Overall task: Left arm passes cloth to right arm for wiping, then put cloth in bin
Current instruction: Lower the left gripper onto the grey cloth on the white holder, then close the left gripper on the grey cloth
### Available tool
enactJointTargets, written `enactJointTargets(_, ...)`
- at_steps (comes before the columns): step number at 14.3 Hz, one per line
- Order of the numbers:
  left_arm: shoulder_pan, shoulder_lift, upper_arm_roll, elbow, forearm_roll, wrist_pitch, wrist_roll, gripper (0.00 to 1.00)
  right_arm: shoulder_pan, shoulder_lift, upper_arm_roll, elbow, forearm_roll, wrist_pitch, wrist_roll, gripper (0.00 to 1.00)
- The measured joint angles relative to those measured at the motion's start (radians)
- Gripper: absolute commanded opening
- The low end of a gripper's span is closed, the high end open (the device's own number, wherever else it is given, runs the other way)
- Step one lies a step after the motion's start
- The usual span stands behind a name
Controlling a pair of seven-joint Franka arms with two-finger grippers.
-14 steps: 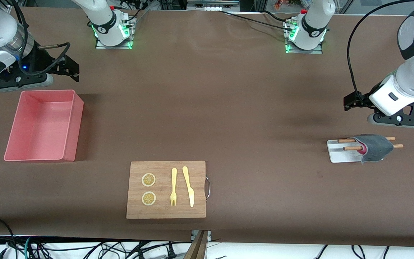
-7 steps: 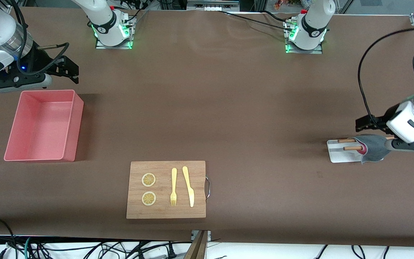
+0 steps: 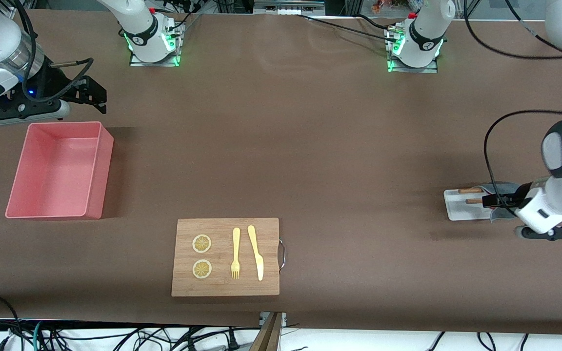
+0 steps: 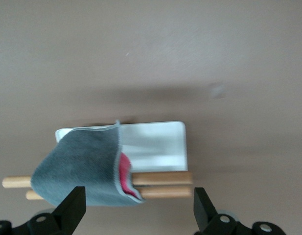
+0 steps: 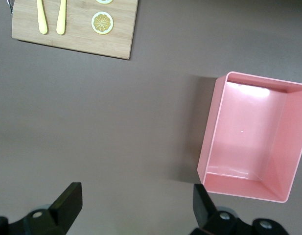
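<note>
The left gripper (image 4: 136, 215) hangs over the cloth (image 4: 87, 169) at the left arm's end of the table (image 3: 310, 146), its fingers (image 4: 75, 208) spread wide apart and holding nothing. In the left wrist view the fingers are well above the cloth without touching it. The cloth is draped grey face up over two wooden rods (image 4: 163, 177), with a strip of pink-red showing at its folded edge. The rods lie side by side across a small white tray (image 3: 456, 207), and the cloth covers part of that tray. In the front view the left arm's wrist hides most of the cloth (image 3: 503, 187).

The right gripper (image 5: 136, 215) waits at the right arm's end of the table, over bare table just beside the bin (image 3: 56, 170). Its fingers (image 5: 67, 198) are also apart and empty. The bin is pink, upright and holds nothing visible.

A wooden cutting board (image 3: 226, 257) lies nearer the front camera, between the bin and the tray. It carries two lemon slices (image 3: 201, 243), a yellow fork (image 3: 235, 252) and a yellow knife (image 3: 256, 251), each lying flat.
</note>
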Motion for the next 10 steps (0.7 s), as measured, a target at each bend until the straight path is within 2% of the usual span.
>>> enactJointTargets(4, 0.002, 0.046, 0.000, -0.009, 0.030, 0.001, 0.000, 0.80, 0.000, 0.000, 0.000, 0.000, 0.000, 0.000, 0.000, 1.00)
enactJointTargets(10, 0.020, 0.050, 0.001, -0.016, 0.030, 0.000, 0.000, 0.75, 0.000, 0.000, 0.000, 0.000, 0.000, 0.000, 0.000, 1.00)
